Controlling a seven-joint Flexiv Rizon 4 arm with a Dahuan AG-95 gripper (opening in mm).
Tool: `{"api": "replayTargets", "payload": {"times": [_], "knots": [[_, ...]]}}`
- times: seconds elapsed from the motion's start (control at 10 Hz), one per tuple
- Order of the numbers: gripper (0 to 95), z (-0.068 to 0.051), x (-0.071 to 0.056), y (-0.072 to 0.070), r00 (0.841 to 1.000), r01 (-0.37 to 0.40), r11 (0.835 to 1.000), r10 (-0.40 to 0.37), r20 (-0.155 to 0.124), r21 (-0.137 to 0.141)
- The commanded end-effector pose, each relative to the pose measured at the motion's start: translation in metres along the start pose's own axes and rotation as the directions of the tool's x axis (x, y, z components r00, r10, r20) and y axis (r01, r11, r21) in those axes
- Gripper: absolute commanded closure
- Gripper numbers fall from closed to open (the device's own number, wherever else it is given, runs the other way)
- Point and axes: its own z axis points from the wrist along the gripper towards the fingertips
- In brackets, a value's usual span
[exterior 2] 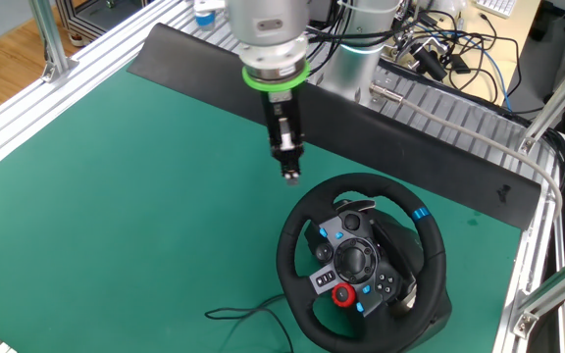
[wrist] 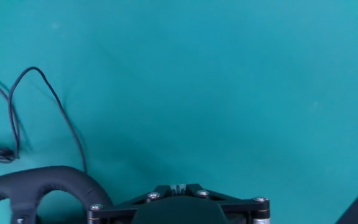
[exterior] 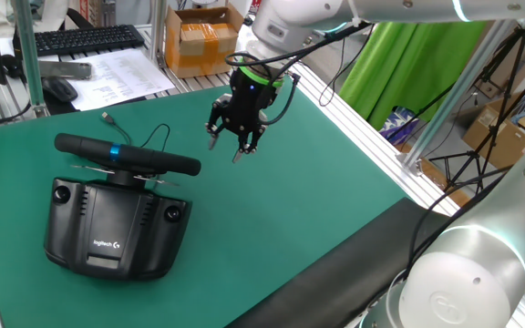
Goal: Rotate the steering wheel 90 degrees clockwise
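Pincer [exterior: 237, 146] open, empty, hanging above mid-bench [exterior: 317, 200]; steering wheel [exterior 2: 361, 261] untouched on its Logitech base [exterior: 112, 228] near the bench edge

Light is bright and even, apparently from overhead; shadows on the green mat [exterior: 272, 210] are soft and faint. A sheen shows on the silver arm housing [exterior: 468, 273], blurred in the near foreground. The hand view is sharp on the mat, evenly lit, with no clear glare.
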Motion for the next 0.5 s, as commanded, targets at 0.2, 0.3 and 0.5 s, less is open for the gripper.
{"api": "replayTargets", "payload": {"times": [0.2, 0.3, 0.5], "knots": [[38.0, -0.005, 0.020, 0.004, 1.000, 0.000, 1.000, 0.000, 0.000, 0.002], [38.0, -0.007, 0.029, 0.005, 1.000, -0.002, 1.000, 0.002, -0.001, 0.001], [38.0, -0.003, 0.044, 0.010, 1.000, -0.015, 1.000, 0.015, 0.002, -0.002]]}}
